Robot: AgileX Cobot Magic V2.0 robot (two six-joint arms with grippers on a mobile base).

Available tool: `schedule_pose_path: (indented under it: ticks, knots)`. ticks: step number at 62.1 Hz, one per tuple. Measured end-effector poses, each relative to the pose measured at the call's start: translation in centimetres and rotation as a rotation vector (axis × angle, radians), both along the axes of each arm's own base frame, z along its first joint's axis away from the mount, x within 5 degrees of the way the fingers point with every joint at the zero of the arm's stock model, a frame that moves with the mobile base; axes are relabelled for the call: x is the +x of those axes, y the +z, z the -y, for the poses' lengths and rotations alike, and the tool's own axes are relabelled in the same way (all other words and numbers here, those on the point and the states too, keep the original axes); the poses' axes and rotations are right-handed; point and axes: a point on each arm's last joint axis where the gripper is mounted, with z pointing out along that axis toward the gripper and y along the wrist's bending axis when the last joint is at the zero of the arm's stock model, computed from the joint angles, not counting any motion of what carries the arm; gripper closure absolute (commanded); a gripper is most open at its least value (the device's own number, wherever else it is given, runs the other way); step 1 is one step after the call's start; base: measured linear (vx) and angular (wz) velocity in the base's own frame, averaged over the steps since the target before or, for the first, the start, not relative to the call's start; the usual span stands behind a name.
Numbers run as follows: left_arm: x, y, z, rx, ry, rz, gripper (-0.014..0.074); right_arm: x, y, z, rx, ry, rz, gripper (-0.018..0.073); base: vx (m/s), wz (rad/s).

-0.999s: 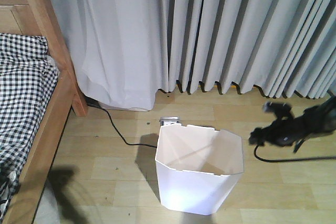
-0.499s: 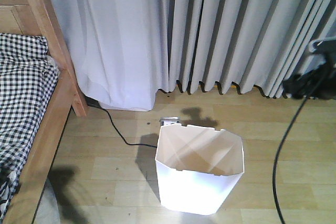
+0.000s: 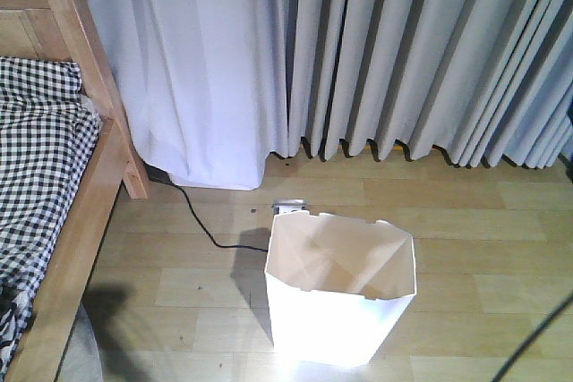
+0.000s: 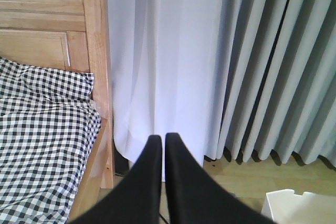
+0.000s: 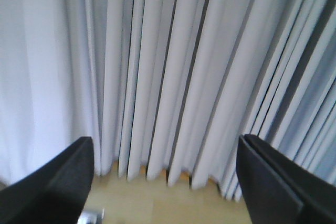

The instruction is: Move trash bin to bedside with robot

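The white faceted trash bin (image 3: 340, 297) stands upright on the wooden floor, open and cream inside, to the right of the bed. Its rim corner also shows in the left wrist view (image 4: 300, 207). The bedside is the light wooden bed frame (image 3: 89, 212) with its post (image 3: 85, 51) and checkered bedding (image 3: 36, 158), also in the left wrist view (image 4: 97, 51). My left gripper (image 4: 163, 140) is shut and empty, held in the air towards the curtain beside the post. My right gripper (image 5: 165, 148) is wide open and empty, facing the curtain. Neither gripper shows in the front view.
Grey curtains (image 3: 376, 51) hang to the floor along the back. A black cable (image 3: 201, 228) runs across the floor from the bed post to a small grey box (image 3: 288, 207) behind the bin. Another black cable (image 3: 533, 346) crosses the bottom right corner.
My right arm rose from beside the bin's right side and left the front view to the right. Only its cable remains in the corner. The bin has not moved.
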Motion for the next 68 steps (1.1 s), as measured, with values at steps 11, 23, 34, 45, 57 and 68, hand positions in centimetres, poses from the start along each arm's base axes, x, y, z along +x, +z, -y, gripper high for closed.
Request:
schedule_pose_path:
  ticks: [11, 23, 34, 45, 57, 68]
  knots:
    - [0.0, 0.0, 0.0, 0.0, 0.0, 0.0, 0.0602, -3.6, -1.9, -1.4, 0.032, 0.022, 0.092, 0.001, 0.0, 0.0]
    - [0.0, 0.0, 0.0, 0.0, 0.0, 0.0, 0.0602, -7.0, -3.5, -1.4, 0.105, -0.017, 0.238, 0.001, 0.0, 0.0]
    - [0.0, 0.0, 0.0, 0.0, 0.0, 0.0, 0.0602, -8.6, -3.8, -1.0, 0.2, -0.068, 0.34, 0.001, 0.0, 0.0]
    - [0.0, 0.0, 0.0, 0.0, 0.0, 0.0, 0.0602, -8.8, -3.8, -0.9, 0.266, -0.082, 0.353, 0.001, 0.0, 0.0]
    - [0.0, 0.0, 0.0, 0.0, 0.0, 0.0, 0.0602, -8.8, -3.9, -0.8, 0.265, -0.09, 0.349, 0.0038, 0.0, 0.0]
    - [0.0, 0.0, 0.0, 0.0, 0.0, 0.0, 0.0602, -8.7, -4.3, -0.8, 0.239, -0.093, 0.338, 0.0338, 0.0, 0.0]
